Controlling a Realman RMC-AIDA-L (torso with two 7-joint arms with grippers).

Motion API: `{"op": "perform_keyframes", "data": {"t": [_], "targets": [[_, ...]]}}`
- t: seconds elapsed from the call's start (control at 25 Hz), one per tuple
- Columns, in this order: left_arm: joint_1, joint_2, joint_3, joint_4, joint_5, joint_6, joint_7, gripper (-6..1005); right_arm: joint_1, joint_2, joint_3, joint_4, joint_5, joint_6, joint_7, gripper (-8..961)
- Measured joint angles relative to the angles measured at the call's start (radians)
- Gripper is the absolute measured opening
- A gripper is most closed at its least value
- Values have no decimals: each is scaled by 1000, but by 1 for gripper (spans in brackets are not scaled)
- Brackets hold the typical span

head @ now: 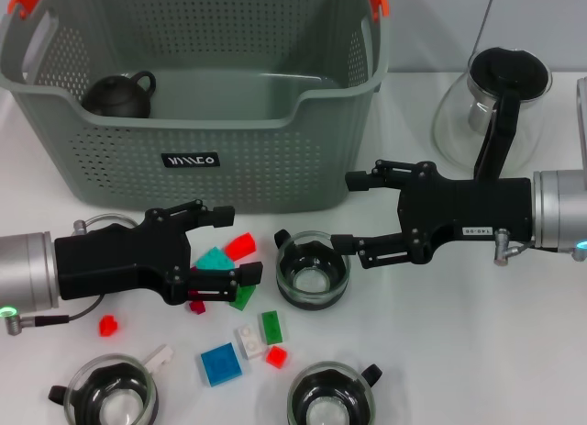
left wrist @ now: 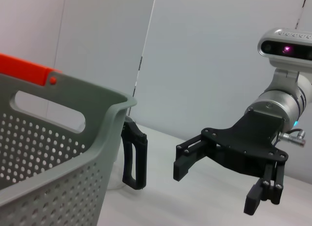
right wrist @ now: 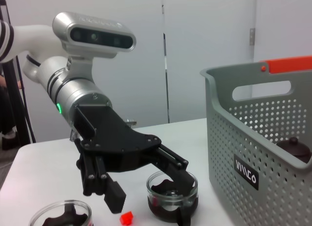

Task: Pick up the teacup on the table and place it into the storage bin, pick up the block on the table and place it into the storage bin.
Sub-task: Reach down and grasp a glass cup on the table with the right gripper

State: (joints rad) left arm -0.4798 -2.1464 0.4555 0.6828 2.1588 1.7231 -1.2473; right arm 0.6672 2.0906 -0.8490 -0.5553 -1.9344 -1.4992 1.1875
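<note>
On the white bench (head: 514, 352), my two arms meet in front of the storage bin (head: 197, 173). My left gripper (head: 225, 252) hangs with its fingers spread over a scatter of small blocks: a red block (head: 240, 246) and a teal block (head: 214, 259) sit between its fingertips, a green block (head: 243, 298) just under the lower finger. My right gripper (head: 353, 214), jaws apart, reaches in from the other side; its lower finger ends just beside the rim of a glass teacup (head: 313, 271), its upper finger close to the bin's front wall.

The head view takes in the bin's interior, where a dark teapot (head: 119, 95) rests in the left rear corner, and the loose pieces nearer me: a blue block (head: 221, 363), a white block (head: 249, 340), two more glass cups (head: 112, 397) (head: 330, 402) and a glass pitcher (head: 495, 104) at far right.

The right wrist view shows my left gripper from the side, raised off the bench above the teacup. The left wrist view shows my right gripper open in the air beside the bin's corner.
</note>
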Motion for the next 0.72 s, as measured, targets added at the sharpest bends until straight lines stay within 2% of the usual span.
{"op": "perform_keyframes", "data": {"t": [0.44,0.64,0.72], "targets": [[4,-1,0,-2,-5,6,3,950,6,0,-13,-2,1,4,-33,926],[6,-1,0,-2,-5,8,3,950,18,-13,-82,-26,-11,5,-3,926],[7,-1,-1,-2,-5,9,1,950,22,-18,-119,-86,-47,3,54,926]]}}
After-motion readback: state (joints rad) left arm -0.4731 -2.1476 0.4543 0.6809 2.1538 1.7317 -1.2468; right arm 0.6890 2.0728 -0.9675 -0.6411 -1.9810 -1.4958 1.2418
